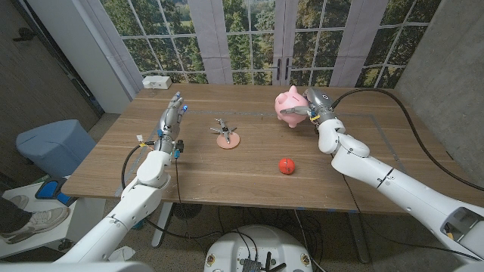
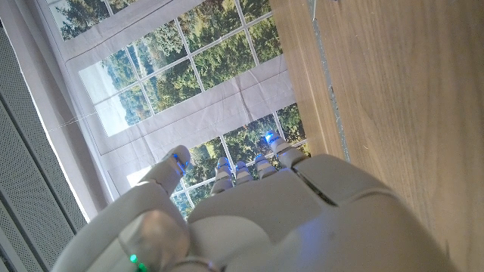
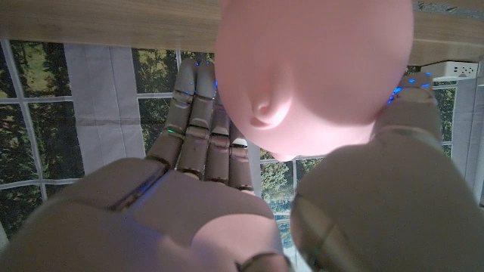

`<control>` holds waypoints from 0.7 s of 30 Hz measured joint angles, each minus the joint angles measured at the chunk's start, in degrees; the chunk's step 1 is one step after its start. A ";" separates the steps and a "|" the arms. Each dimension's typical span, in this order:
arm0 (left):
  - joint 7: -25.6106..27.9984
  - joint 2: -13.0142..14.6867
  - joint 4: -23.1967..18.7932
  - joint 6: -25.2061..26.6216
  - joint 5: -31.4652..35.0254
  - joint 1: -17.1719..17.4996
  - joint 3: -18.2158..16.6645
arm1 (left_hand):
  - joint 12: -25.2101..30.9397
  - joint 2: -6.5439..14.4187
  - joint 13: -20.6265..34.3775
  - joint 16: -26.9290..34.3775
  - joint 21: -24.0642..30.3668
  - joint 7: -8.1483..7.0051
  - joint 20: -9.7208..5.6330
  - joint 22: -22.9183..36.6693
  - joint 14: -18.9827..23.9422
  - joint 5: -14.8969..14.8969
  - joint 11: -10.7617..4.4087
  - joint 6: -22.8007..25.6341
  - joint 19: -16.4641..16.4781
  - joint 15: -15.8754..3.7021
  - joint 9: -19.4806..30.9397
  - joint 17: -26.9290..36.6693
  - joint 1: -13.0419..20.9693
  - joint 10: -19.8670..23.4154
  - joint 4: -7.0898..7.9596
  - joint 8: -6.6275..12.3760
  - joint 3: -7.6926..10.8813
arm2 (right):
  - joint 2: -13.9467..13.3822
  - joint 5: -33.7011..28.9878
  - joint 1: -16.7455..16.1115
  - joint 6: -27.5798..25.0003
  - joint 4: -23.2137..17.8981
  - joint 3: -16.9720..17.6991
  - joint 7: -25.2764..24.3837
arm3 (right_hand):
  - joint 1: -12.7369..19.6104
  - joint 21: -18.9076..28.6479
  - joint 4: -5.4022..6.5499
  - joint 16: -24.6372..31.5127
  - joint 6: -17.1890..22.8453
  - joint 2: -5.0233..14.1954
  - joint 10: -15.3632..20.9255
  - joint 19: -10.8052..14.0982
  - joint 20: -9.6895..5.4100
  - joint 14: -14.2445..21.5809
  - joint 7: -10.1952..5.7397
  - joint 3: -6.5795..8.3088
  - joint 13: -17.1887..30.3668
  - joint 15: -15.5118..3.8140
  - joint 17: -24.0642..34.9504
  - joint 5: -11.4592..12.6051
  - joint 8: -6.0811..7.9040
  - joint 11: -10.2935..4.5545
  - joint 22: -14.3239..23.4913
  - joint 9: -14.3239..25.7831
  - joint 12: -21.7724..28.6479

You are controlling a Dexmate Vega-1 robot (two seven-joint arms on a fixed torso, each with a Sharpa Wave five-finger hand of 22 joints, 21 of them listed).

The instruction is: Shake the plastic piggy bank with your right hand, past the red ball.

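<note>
The pink plastic piggy bank (image 1: 288,105) is held above the table's far right part by my right hand (image 1: 314,108), which grips it from the right side. In the right wrist view the piggy bank (image 3: 318,72) sits between my fingers (image 3: 198,121) and thumb. The red ball (image 1: 285,165) lies on the table nearer to me than the piggy bank. My left hand (image 1: 171,119) stands over the left part of the table with its fingers straight and apart, holding nothing; the left wrist view shows the palm side of that left hand (image 2: 287,219).
A small round pinkish disc with a metal object (image 1: 225,134) lies mid-table, between the two hands. A white box (image 1: 156,81) sits at the far left corner. The wooden table (image 1: 227,174) ends near the windows behind.
</note>
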 measured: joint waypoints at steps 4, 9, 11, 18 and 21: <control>0.03 0.00 0.00 0.09 -0.06 0.01 -0.04 | 0.00 0.00 0.00 0.00 0.00 0.00 0.00 0.00 0.00 0.00 0.00 0.00 0.00 0.00 0.00 0.00 0.00 0.00 0.00 0.00 0.00 | 0.60 -0.64 0.49 0.22 1.32 -0.51 0.04 | 0.00 0.00 0.00 -0.03 0.00 0.00 0.00 0.00 0.00 0.00 0.00 0.00 0.04 0.00 0.01 0.00 0.00 0.00 0.00 0.00 -0.06; 0.04 -0.04 0.07 0.17 -0.14 0.01 -0.07 | 0.00 0.00 0.00 0.00 0.00 0.00 0.00 0.00 0.00 0.00 0.00 0.00 0.00 0.00 0.00 0.00 0.00 0.00 0.00 0.00 0.00 | 1.35 -1.37 1.14 0.52 3.17 -1.15 0.10 | 0.00 0.00 0.00 -0.05 0.00 0.00 0.00 0.00 0.00 0.00 0.00 0.00 0.04 0.00 0.03 0.00 0.00 0.00 0.00 0.00 -0.17; 0.04 -0.07 0.29 0.19 -0.18 -0.05 -0.07 | 0.00 0.00 0.00 0.00 0.00 0.00 0.00 0.00 0.00 0.00 0.00 0.00 0.00 0.00 0.00 0.00 0.00 0.00 -0.17 0.00 -0.17 | 1.63 -1.68 1.43 0.74 3.75 -1.36 0.18 | 0.00 0.00 0.00 -0.16 0.00 0.00 0.00 0.00 0.00 0.01 0.00 0.00 0.04 0.01 0.04 -0.01 0.00 0.00 0.00 0.00 -0.17; -0.02 -0.16 0.84 0.33 -0.39 -0.44 -0.08 | 0.00 0.00 0.00 0.00 0.00 0.00 0.00 0.00 0.00 0.00 0.00 0.00 0.00 0.00 0.00 0.00 0.00 0.00 -0.24 0.00 -0.24 | 2.48 -2.29 2.40 1.09 5.99 -2.21 0.47 | 0.00 0.00 0.00 -0.45 0.41 0.00 0.01 0.00 0.00 0.63 -0.42 0.00 0.04 -0.38 0.04 -0.07 -0.06 0.00 0.01 0.00 -0.21; -0.17 -0.18 1.06 0.38 -0.51 -0.60 -0.08 | 0.00 0.00 0.00 0.00 0.00 0.00 0.00 0.00 0.00 0.00 0.00 0.00 0.00 0.00 0.00 0.00 0.00 0.00 -0.24 0.00 -0.24 | 2.77 -2.55 2.80 1.15 6.84 -2.59 0.68 | 0.00 0.00 0.00 -0.48 0.41 0.00 0.01 0.00 0.00 0.63 -0.42 0.00 0.03 -0.38 0.03 -0.18 -0.12 0.00 0.01 0.00 -0.45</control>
